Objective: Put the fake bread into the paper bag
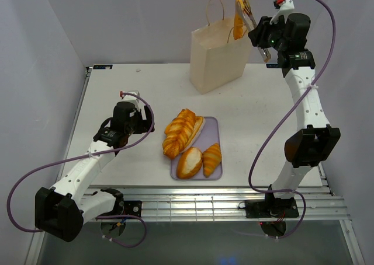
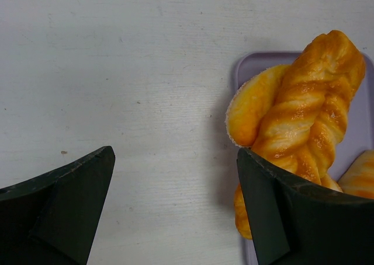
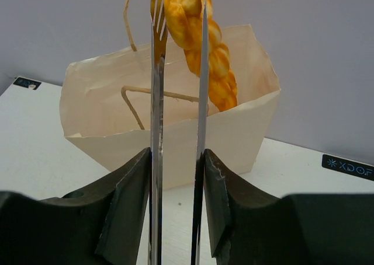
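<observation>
The cream paper bag [image 1: 219, 52] stands open at the back of the table. My right gripper [image 1: 261, 40] is shut on metal tongs [image 1: 248, 17], and the tongs pinch a braided fake bread [image 1: 238, 27] hanging over the bag's mouth. In the right wrist view the tongs [image 3: 156, 131] pass between my fingers and the braided loaf [image 3: 201, 55] dangles into the bag's [image 3: 175, 142] opening. My left gripper [image 1: 145, 122] is open and empty, low over the table just left of the tray; its right finger overlaps a braided loaf [image 2: 315, 101] only in the left wrist view.
A lilac tray [image 1: 213, 131] in the table's middle holds a braided loaf [image 1: 180, 131], an oval roll [image 1: 189, 163], a croissant [image 1: 212, 158] and another piece under the braid. The tray's corner [image 2: 251, 63] shows in the left wrist view.
</observation>
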